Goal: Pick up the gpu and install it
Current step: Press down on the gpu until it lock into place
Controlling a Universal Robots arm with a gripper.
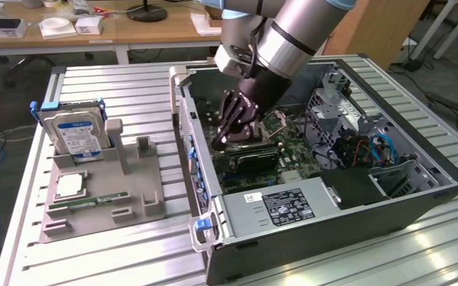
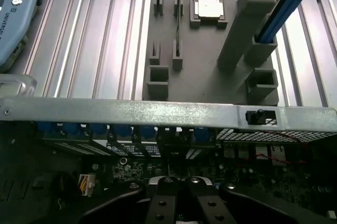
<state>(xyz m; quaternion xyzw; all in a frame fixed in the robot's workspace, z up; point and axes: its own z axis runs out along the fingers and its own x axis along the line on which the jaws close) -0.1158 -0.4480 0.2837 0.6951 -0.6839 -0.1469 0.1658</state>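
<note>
Reaching arm: you see the arm come down from the top of the exterior view into the open computer case [image 1: 324,229], which lies on its side on the ribbed metal table [image 1: 117,259].
Gripper: the gripper [image 1: 222,142] is inside the case, low above the motherboard [image 1: 297,173]. In the wrist view its two fingers [image 2: 162,199] are pressed together, so it is clenched with nothing between them.
Gpu: the gpu [image 1: 254,158] is in the case on the motherboard, a dark flat card with its long side along the board.
Gpu to gripper: the card lies just below the fingertips and a little toward the exterior view's right. You cannot tell if the tips touch its edge.
Holder: the gray holder [image 1: 102,223] stands on the table beside the case, at the exterior view's left. It carries the hard drive [image 1: 74,134] with blue label, upright, the square processor [image 1: 70,185] and the green RAM stick [image 1: 90,201].
</note>
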